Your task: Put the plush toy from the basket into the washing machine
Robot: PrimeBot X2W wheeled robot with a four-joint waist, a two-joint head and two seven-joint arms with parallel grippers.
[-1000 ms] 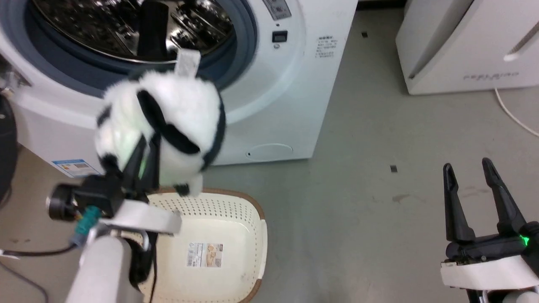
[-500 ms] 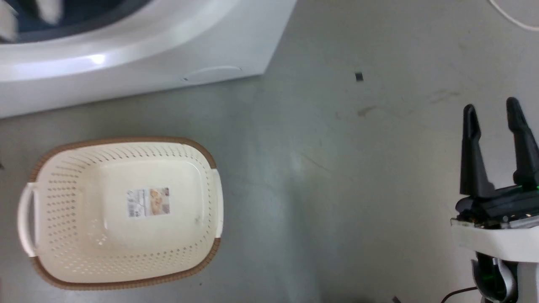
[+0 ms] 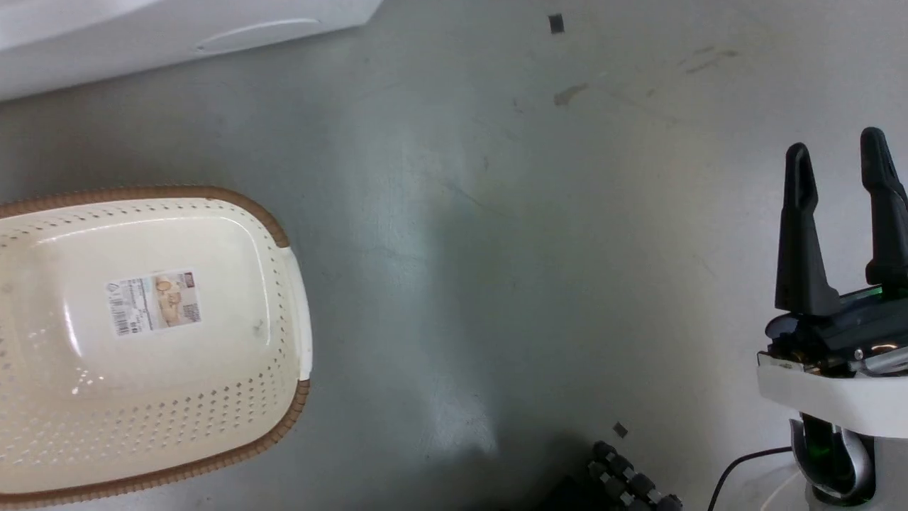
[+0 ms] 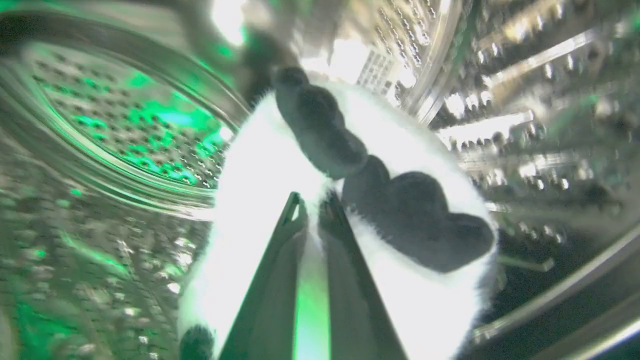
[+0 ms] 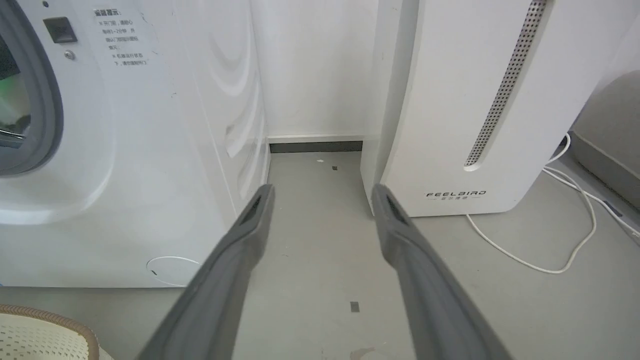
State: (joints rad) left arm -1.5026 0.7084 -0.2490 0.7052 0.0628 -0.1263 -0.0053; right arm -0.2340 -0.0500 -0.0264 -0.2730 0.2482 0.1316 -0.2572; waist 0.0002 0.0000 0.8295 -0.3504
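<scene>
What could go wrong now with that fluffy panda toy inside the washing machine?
The fluffy black-and-white plush toy is pinched between the left claw's fingers; its fur might snag and get dragged back out. The claw sits inside the shiny perforated steel drum, so it may knock the wall when leaving.

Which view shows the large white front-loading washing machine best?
The right wrist view: the washing machine shows its front, grey gasket and side. The head view catches its lower edge; the left wrist view, its shiny drum.
</scene>
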